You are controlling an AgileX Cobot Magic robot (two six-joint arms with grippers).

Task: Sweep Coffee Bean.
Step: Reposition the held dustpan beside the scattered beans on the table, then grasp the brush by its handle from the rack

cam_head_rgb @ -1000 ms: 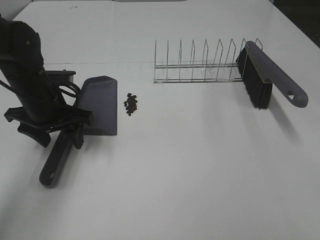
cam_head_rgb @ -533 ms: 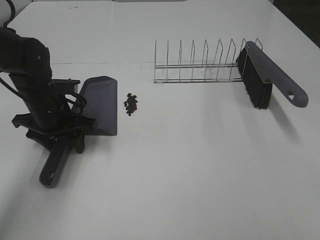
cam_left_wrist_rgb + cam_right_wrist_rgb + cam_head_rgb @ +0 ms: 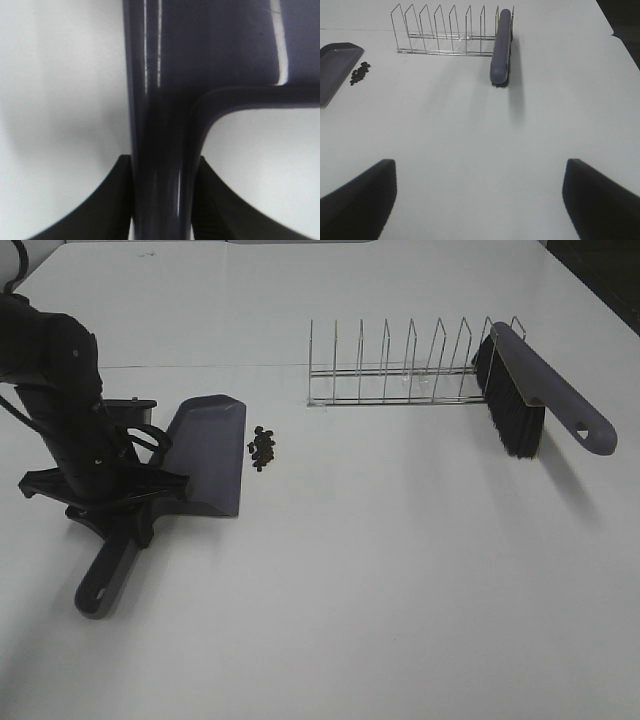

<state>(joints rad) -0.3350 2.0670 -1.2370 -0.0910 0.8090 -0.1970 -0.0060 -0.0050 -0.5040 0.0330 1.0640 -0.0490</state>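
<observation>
Holding the grey-purple plastic dustpan (image 3: 208, 445) by its long handle (image 3: 103, 575) with the left claw (image 3: 162, 167), pinched tight from both sides, probably to keep the pan from sliding during sweeping. Set low on the white table (image 3: 380, 590), with the pan's open lip turned toward the small heap of dark brown coffee beans (image 3: 263, 448) lying just beside it, apart from the edge, with none visible inside the pan. Propped against one end of the thin silver wire rack (image 3: 385, 375), well apart from the beans: the grey-purple brush with black bristles (image 3: 545, 390), untouched. Hanging above bare table with the right claw (image 3: 480, 200) spread wide and empty, likely kept free to fetch that brush next.
</observation>
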